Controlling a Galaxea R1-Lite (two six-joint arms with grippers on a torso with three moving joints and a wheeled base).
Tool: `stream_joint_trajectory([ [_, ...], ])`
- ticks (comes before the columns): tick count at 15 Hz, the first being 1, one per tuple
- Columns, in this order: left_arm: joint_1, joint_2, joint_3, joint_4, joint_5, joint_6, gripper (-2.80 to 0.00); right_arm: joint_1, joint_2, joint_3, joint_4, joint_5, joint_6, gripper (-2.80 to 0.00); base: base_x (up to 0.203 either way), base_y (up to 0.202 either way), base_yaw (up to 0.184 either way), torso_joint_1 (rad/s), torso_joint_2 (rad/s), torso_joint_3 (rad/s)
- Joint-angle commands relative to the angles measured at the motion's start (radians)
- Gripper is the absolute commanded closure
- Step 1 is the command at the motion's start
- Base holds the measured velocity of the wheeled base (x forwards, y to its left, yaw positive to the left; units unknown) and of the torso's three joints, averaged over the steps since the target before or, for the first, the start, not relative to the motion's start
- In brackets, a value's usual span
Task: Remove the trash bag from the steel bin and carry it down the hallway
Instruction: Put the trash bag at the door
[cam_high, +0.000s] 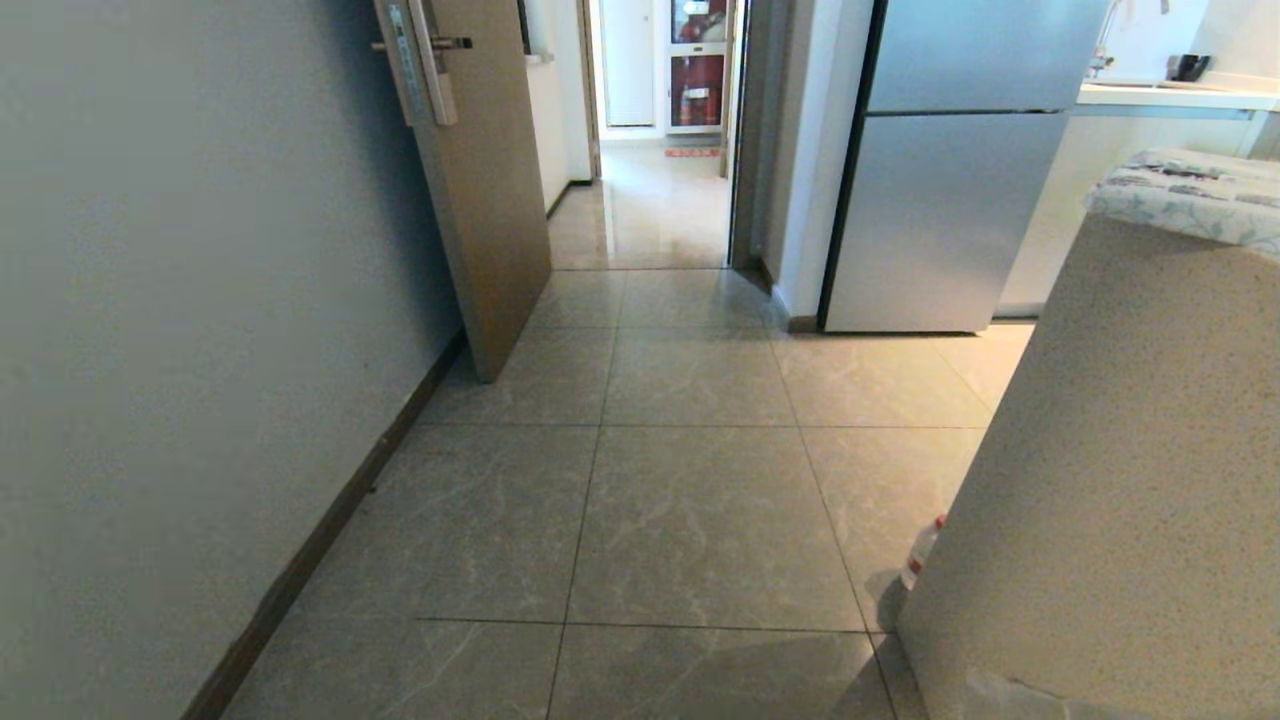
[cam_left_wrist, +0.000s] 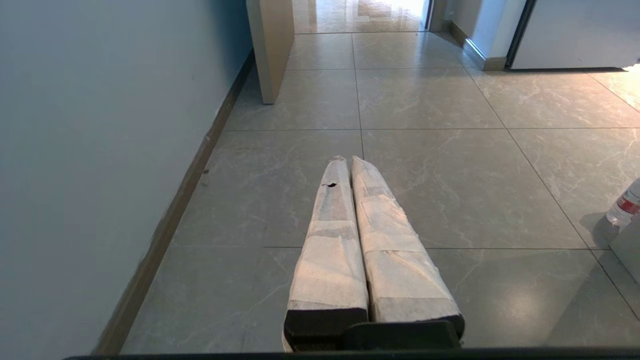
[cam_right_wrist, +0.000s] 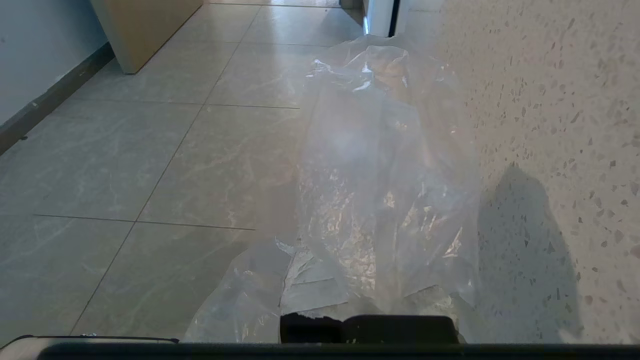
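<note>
Right gripper (cam_right_wrist: 367, 320) clamped on trash bag (cam_right_wrist: 380, 190) beside speckled counter (cam_right_wrist: 550, 125); left gripper (cam_left_wrist: 350, 162) closed, empty

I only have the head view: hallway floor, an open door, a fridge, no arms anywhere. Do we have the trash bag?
Observer: Yes. In the right wrist view the clear trash bag drapes over the right gripper, which is shut on it.
Operator: And the left gripper?
Observer: The left gripper is shut and empty, its taped fingers pressed together above the floor tiles.
Operator: Anything close on the right side?
Observer: The bag hangs right beside the speckled counter wall, which fills that side of the right wrist view.
</note>
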Motion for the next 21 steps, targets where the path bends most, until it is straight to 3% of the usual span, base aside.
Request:
stream_joint_trajectory([
  [1,0.000,0.000,0.000,0.000,0.000,0.003,0.00,0.001,0.002,0.000,0.000,0.000,-0.001,0.00,0.000,0.000,0.000,0.000,0.00,0.000],
  [13,0.000,0.000,0.000,0.000,0.000,0.000,0.00,0.000,0.001,0.000,0.000,0.000,-0.001,0.00,0.000,0.000,0.000,0.000,0.00,0.000],
  [21,0.000,0.000,0.000,0.000,0.000,0.001,0.00,0.000,0.000,0.000,0.000,0.000,-0.001,0.00,0.000,0.101,0.003,0.001,0.00,0.002],
])
